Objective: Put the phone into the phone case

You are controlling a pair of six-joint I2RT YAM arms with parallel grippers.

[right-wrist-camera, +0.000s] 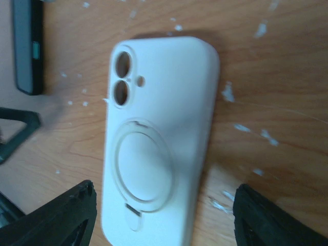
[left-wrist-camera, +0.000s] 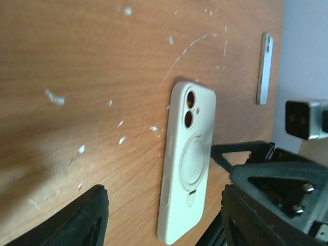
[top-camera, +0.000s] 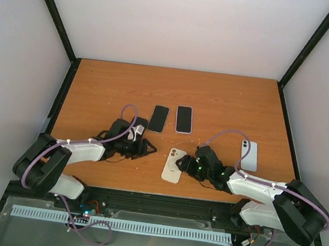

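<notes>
Phone case (top-camera: 174, 165) lying back-up near the front edge of the table (top-camera: 97, 86), between the two grippers.
Left to right: left gripper (top-camera: 149, 150), jaws apart and empty, beside the case; dark slab phone (top-camera: 158, 118); pink-rimmed phone (top-camera: 184, 119); the case, matte cream, round-cornered, with two round lens holes and a raised ring; right gripper (top-camera: 185, 163), jaws apart, hovering over the case's right edge without clamping; white phone (top-camera: 249, 155). Tabletop: scuffed wood grain.

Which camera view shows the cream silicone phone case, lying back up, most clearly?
The right wrist view: the cream silicone phone case nearly fills the frame, its camera holes and ring plain. The left wrist view shows it smaller, at a slant; the top view, tiny.
</notes>
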